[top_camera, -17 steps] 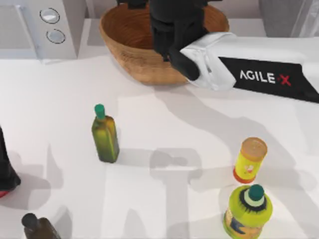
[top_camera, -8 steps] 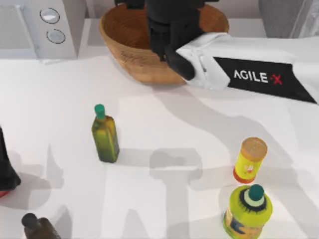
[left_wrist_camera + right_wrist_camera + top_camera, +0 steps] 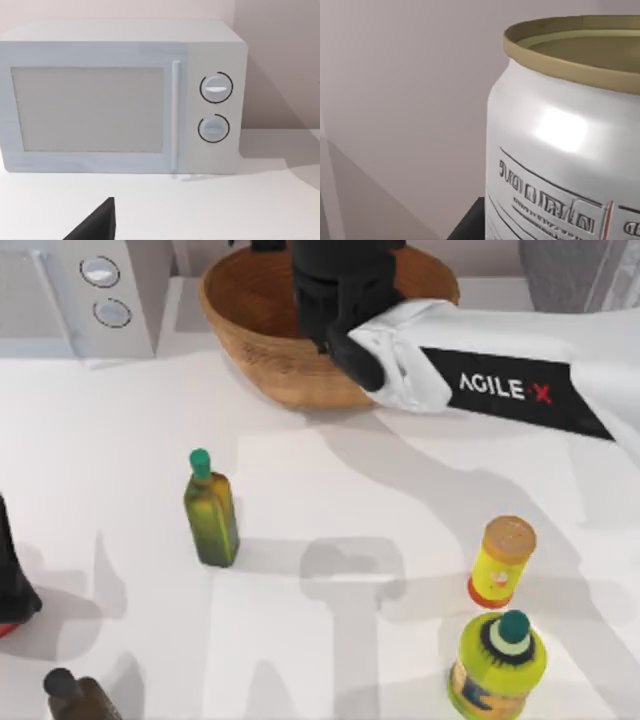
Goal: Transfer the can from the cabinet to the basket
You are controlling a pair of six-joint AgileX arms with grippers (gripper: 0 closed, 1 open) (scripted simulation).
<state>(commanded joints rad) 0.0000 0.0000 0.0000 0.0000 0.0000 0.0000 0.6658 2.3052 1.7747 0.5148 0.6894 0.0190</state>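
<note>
The silver-white can [image 3: 560, 150] with red markings and a gold rim looms close in the right wrist view, with a dark finger [image 3: 470, 226] against its lower side. My right gripper [image 3: 335, 285] hangs over the tan woven basket [image 3: 250, 335] at the back of the table, shut on the can; the black wrist hides the can from above. At the back right corner stands the grey cabinet [image 3: 560, 270]. My left arm [image 3: 12, 580] is parked at the table's left edge.
A white microwave [image 3: 90, 290] with two knobs stands at the back left, also facing the left wrist camera [image 3: 120, 100]. A green bottle [image 3: 210, 510], a yellow tube with orange lid [image 3: 503, 560], a yellow-green bottle [image 3: 498, 665] and a dark bottle [image 3: 75, 695] stand on the table.
My right arm has shifted a little left and toward the back over the basket, its forearm swinging with it. The left arm and the bottles have not moved.
</note>
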